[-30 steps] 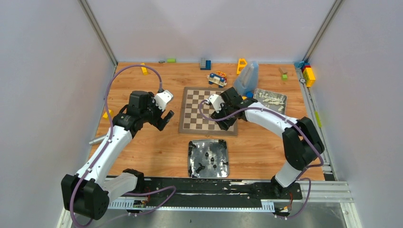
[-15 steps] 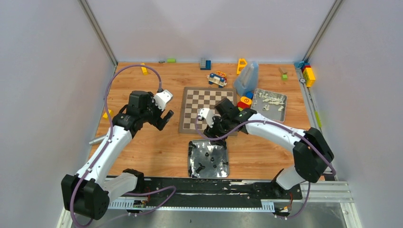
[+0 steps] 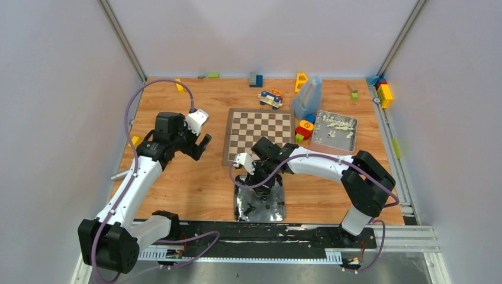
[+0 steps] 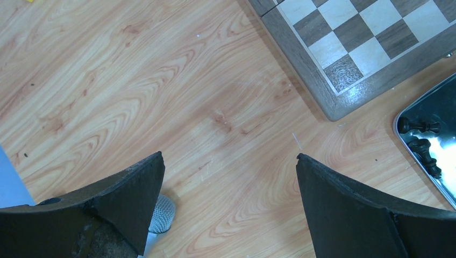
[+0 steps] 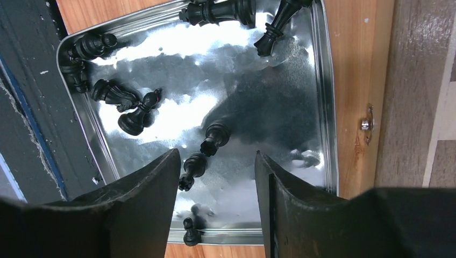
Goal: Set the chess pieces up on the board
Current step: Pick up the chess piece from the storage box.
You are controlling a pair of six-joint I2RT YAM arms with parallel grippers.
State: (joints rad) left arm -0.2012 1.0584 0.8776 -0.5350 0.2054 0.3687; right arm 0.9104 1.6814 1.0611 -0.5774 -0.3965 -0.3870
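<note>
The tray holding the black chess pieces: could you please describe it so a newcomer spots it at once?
Find the chessboard mid-table. The tray lies on its near side, towards the arm bases. Unlike the other silver tray, right of the board, it holds black pieces, not pale bits.

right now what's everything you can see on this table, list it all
chessboard: one, brown and cream, mid table, no pieces showing on it
near tray: one, silver, in front of the board
black chess pieces: about nine showing, in the near tray
far tray: one, silver, right of the board
white pieces: several, in the far tray
jug: one, clear, behind the far tray
toy blocks: many, mixed colours, mostly along the far edge
table: one, wood
left gripper: open, over bare table left of the board
right gripper: open, over the near tray
</note>
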